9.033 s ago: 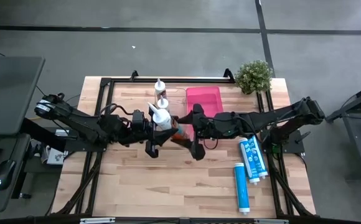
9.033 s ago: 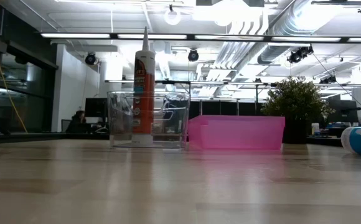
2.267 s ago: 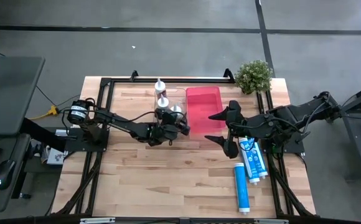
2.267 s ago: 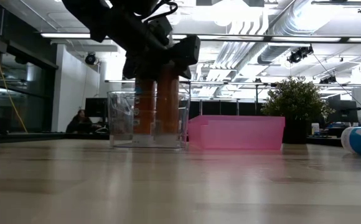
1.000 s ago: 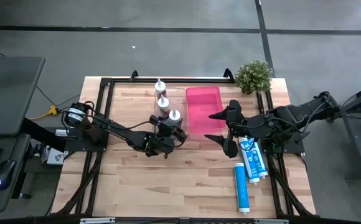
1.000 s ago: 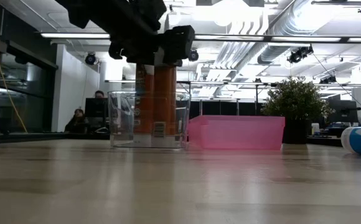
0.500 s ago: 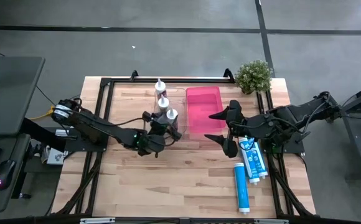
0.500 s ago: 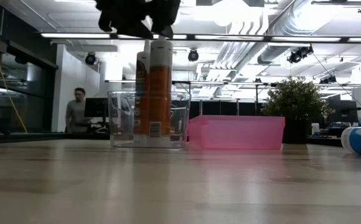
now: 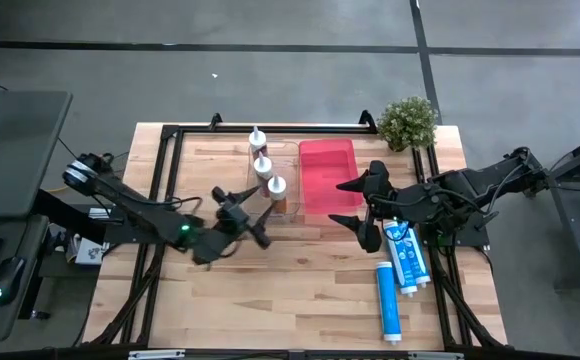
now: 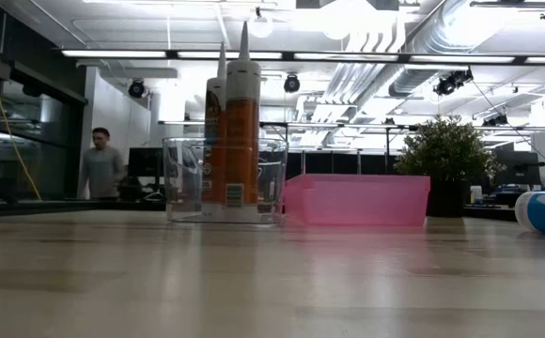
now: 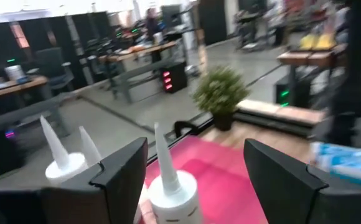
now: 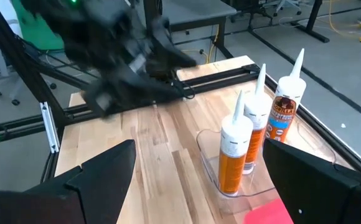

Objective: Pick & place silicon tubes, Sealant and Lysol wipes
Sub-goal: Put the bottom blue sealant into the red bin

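Dark left gripper (image 9: 253, 213) fingers spread, beside clear bin (image 9: 288, 205)

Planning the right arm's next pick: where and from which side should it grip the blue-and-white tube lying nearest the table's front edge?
Grip the blue-and-white tube mid-body from straight above, fingers closing across its width. It lies flat, lengthwise toward the front edge, apart from its neighbouring tube. The right gripper is open, over the pink bin.

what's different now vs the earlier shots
The left gripper has let go of a third sealant tube, now standing in the clear bin, and drawn back, open, toward its own side. The right gripper, the pink bin, the plant and the blue wipes canisters stayed put since 2.3 s ago.
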